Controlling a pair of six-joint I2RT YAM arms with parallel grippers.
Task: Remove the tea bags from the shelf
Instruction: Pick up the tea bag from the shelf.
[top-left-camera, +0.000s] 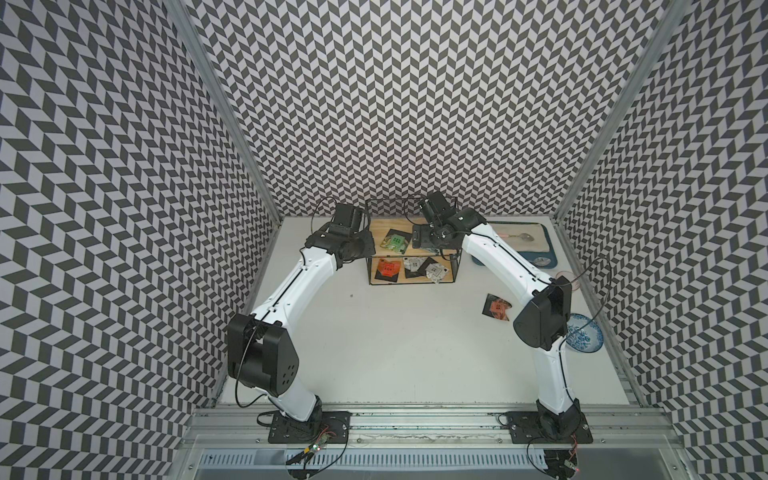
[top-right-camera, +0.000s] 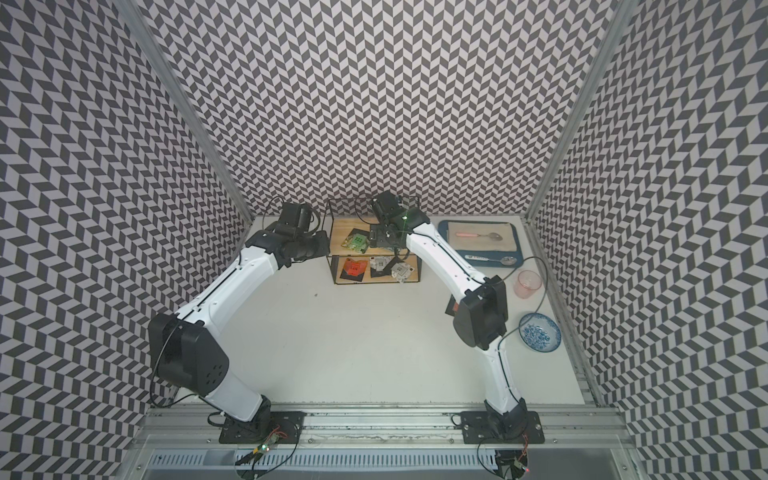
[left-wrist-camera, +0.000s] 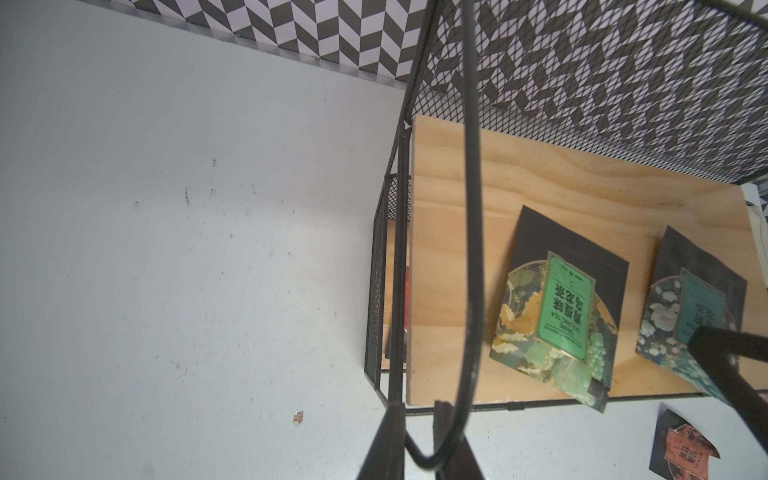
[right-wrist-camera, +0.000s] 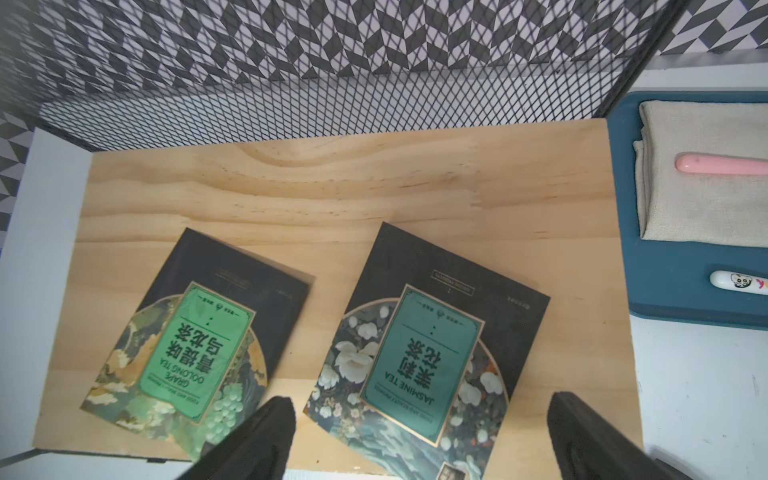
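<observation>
Mid-reach, I judge: the right fingers (right-wrist-camera: 266, 436), wide open and empty, hover astride the teal bag (right-wrist-camera: 419, 361) atop the shelf (right-wrist-camera: 332, 178), so next they should lower and pinch it; the left fingers (left-wrist-camera: 384, 449) sit narrowly parted by the shelf's corner, grip unclear.

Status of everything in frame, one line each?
shelf: upright on table
green tea bag: flat, top board
teal tea bag: flat, top board, under right claw
orange tea bag: lower board
white tea bags: two, lower board
second orange tea bag: off shelf, on table
left claw: closed, apparently on shelf's corner wire
right claw: open
pink cup: upright
bowl: upright
</observation>
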